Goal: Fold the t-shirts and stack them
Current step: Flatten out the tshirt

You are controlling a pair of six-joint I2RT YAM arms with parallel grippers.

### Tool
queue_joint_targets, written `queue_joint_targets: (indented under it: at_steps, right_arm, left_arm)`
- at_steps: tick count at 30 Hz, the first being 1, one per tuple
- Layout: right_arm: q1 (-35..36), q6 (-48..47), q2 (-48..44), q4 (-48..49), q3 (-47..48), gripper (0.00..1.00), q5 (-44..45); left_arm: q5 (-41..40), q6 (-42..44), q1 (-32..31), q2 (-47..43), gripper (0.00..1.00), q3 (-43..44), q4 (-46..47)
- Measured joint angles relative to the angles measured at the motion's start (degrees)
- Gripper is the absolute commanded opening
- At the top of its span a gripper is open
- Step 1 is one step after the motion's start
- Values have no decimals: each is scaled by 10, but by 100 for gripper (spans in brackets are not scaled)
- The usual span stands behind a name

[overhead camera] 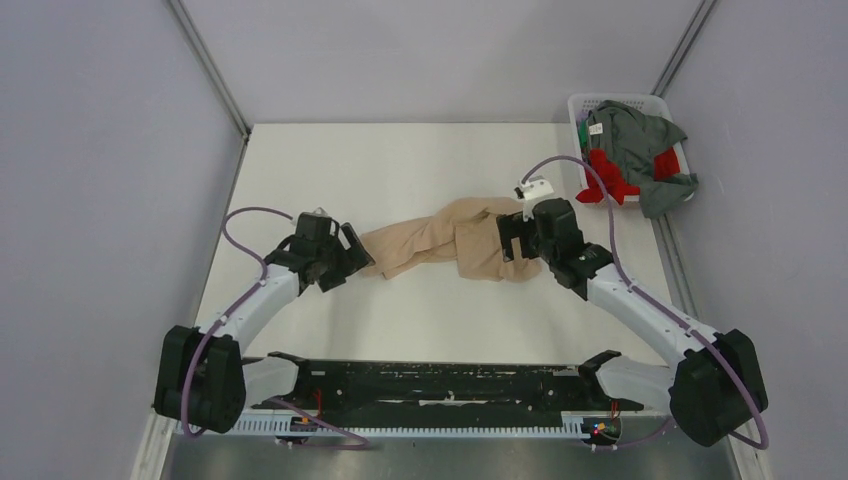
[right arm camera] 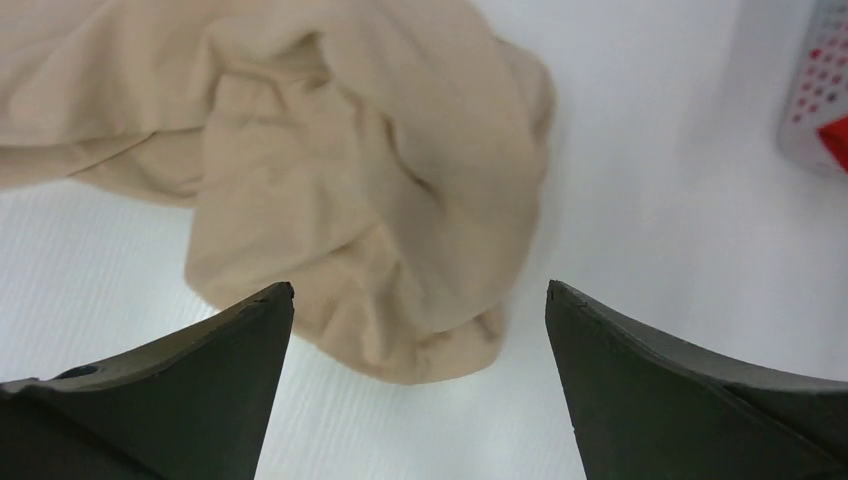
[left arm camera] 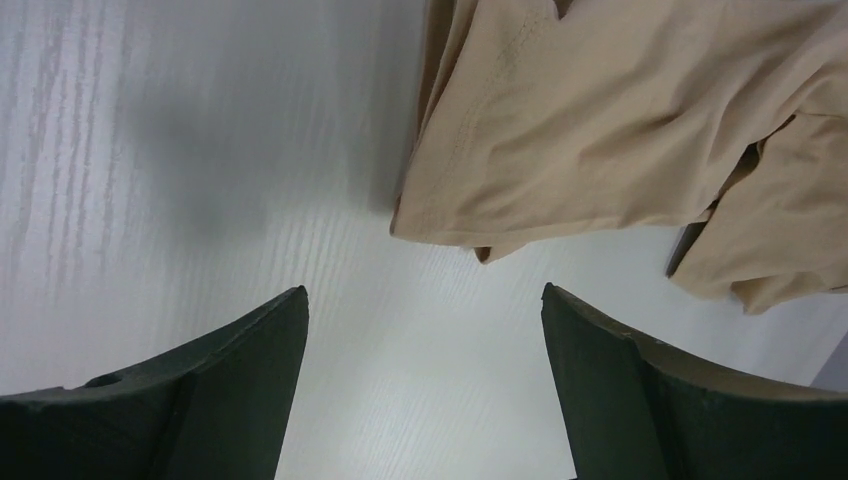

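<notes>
White table [overhead camera: 420,320]: tan shirt [overhead camera: 450,245] twisted, unfolded; left gripper [overhead camera: 358,255] and right gripper [overhead camera: 505,240] wide open, empty, at shirt's opposite ends, apparently poised to pull it flat.

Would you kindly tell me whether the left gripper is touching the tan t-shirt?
Apart. The left wrist view shows a strip of bare table between the fingers of the open left gripper and the tan t-shirt.

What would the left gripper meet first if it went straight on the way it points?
Probably the table, just short of the tan t-shirt; the open left gripper has only bare table before it. Depth unclear.
</notes>
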Motion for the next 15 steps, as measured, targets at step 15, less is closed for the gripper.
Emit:
queue_joint_targets:
  at_steps: [15]
  right_arm:
    - [70,-21,-15,0,-5,98,-5]
  left_arm:
    - [11,-31,-26,135,48,-2,89]
